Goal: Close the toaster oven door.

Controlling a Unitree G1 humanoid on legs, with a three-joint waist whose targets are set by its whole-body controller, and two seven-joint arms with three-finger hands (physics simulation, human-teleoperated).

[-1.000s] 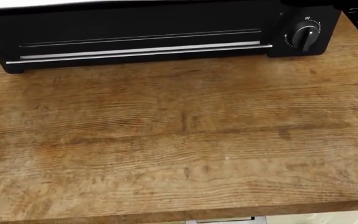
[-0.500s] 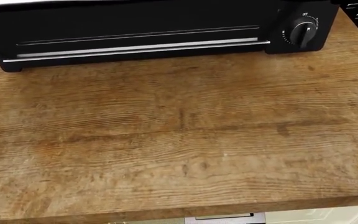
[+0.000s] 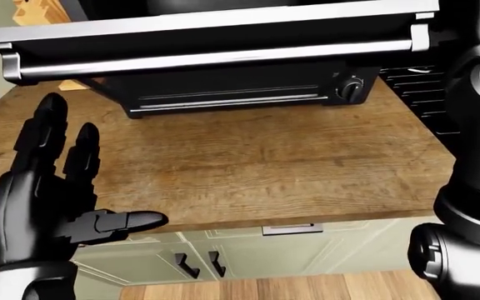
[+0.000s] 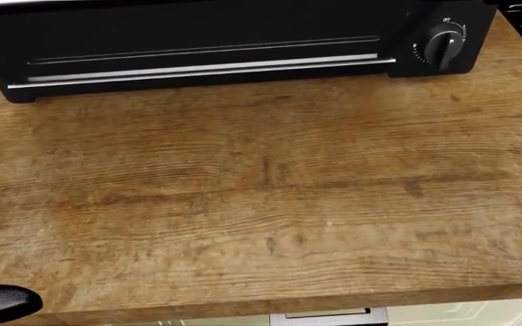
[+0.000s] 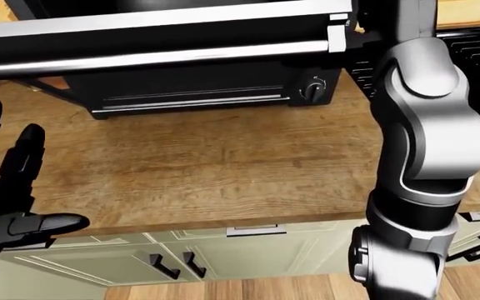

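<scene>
Since a second ago the head view has barely shifted; a black fingertip now pokes in at its bottom left corner. Toaster oven (image 3: 240, 94) sits at the top edge of the wooden counter (image 3: 256, 169), its door (image 3: 215, 37) hanging open, handle bar nearest the camera. Left hand (image 3: 53, 194) hovers spread, holding nothing, beside the counter's left edge. Right arm (image 5: 428, 156) rises at right; its hand is out of sight. Dial (image 4: 443, 45) shows at the oven's right.
</scene>
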